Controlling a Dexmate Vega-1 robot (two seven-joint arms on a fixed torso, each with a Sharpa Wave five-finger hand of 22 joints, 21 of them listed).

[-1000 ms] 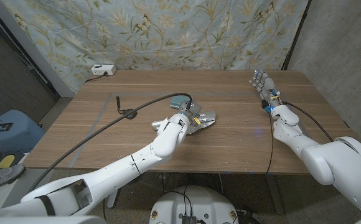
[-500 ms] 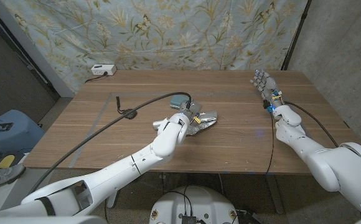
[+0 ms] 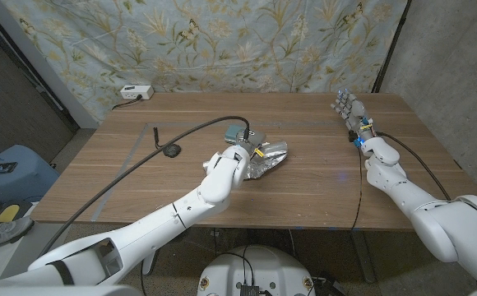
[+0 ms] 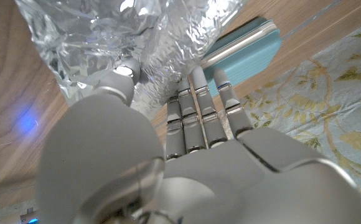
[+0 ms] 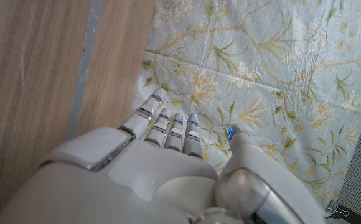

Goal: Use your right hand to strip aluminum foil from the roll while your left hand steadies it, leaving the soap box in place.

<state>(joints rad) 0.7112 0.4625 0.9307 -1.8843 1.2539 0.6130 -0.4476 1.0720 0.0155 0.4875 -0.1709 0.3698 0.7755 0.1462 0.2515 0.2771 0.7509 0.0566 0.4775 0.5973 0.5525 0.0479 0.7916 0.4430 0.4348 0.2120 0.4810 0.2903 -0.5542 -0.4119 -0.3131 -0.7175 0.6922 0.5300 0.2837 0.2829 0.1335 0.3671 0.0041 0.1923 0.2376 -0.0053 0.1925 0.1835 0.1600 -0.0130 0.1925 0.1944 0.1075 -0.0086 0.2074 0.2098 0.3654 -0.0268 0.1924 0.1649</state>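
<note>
Crumpled aluminum foil [image 3: 273, 156] lies on its roll near the table's middle. My left hand [image 3: 247, 153] reaches in from the near side and holds it, with the thumb on one side and straight fingers [image 4: 196, 118] on the other. The left wrist view shows the shiny foil [image 4: 99, 37] right at the fingertips. The teal soap box [image 3: 235, 131] sits just behind the hand, touching or almost touching the foil [image 4: 246, 46]. My right hand [image 3: 347, 109] stands far off at the table's back right with its fingers apart and holds nothing. In its wrist view the right hand [image 5: 162, 137] points toward the floral cloth.
A black cable [image 3: 169, 148] runs across the table's left half to my left arm. A white power strip [image 3: 136, 92] lies at the back left edge. Another cable [image 3: 360, 177] trails along the right arm. A floral cloth [image 3: 238, 41] hangs behind the table.
My left hand has barely moved; the foil now shows larger and more spread out. The right hand has barely moved.
</note>
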